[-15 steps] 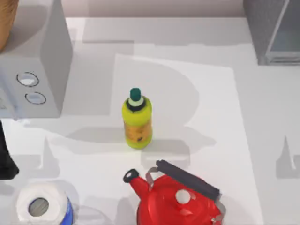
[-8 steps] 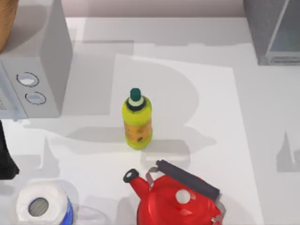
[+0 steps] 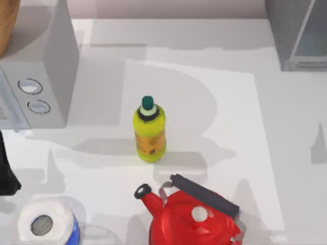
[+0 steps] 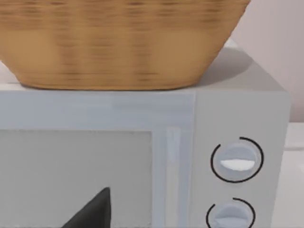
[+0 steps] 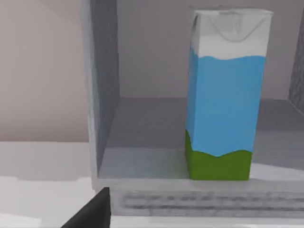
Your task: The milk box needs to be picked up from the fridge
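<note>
The milk box point(image 5: 223, 95) stands upright inside the open fridge point(image 5: 102, 85) on its floor, with a white gabled top, a sky-blue body and a green bottom band. A dark part of my right gripper point(image 5: 92, 211) shows in front of the fridge's lower edge, apart from the carton. In the top view the fridge point(image 3: 296, 35) sits at the back right corner of the table. My left arm point(image 3: 6, 173) is parked at the table's left edge, its gripper point(image 4: 92, 211) facing the microwave.
A yellow bottle point(image 3: 149, 130) with a dark green cap stands mid-table. A red kettle point(image 3: 196, 214) is at the front. A paper roll point(image 3: 46, 224) is at the front left. A light grey microwave point(image 3: 36, 76) carries a wicker basket point(image 4: 118, 42).
The arm shadows on the table's right side have shifted toward the back, and a new shadow lies beside the kettle. The bottle, kettle and left arm have not moved.
</note>
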Robot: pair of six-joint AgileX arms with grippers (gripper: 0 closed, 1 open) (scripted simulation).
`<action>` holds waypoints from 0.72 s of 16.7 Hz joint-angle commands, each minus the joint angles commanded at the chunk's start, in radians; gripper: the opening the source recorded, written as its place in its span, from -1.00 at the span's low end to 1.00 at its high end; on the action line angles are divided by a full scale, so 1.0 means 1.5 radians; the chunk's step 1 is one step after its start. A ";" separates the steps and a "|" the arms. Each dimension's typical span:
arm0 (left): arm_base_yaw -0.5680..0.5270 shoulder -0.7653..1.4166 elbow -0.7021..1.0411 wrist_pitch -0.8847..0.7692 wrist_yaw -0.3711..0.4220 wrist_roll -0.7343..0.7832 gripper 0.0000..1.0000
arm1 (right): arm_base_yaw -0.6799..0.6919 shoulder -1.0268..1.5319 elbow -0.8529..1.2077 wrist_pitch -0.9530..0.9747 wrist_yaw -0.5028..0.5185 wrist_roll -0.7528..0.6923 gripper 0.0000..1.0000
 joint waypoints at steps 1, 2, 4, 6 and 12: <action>0.000 0.000 0.000 0.000 0.000 0.000 1.00 | -0.019 0.071 0.004 0.056 -0.018 0.001 1.00; 0.000 0.000 0.000 0.000 0.000 0.000 1.00 | -0.037 0.140 0.008 0.110 -0.036 0.003 1.00; 0.000 0.000 0.000 0.000 0.000 0.000 1.00 | -0.073 0.271 0.016 0.215 -0.070 0.005 1.00; 0.000 0.000 0.000 0.000 0.000 0.000 1.00 | -0.105 0.386 0.026 0.315 -0.101 0.007 1.00; 0.000 0.000 0.000 0.000 0.000 0.000 1.00 | -0.172 0.598 0.058 0.527 -0.167 0.010 1.00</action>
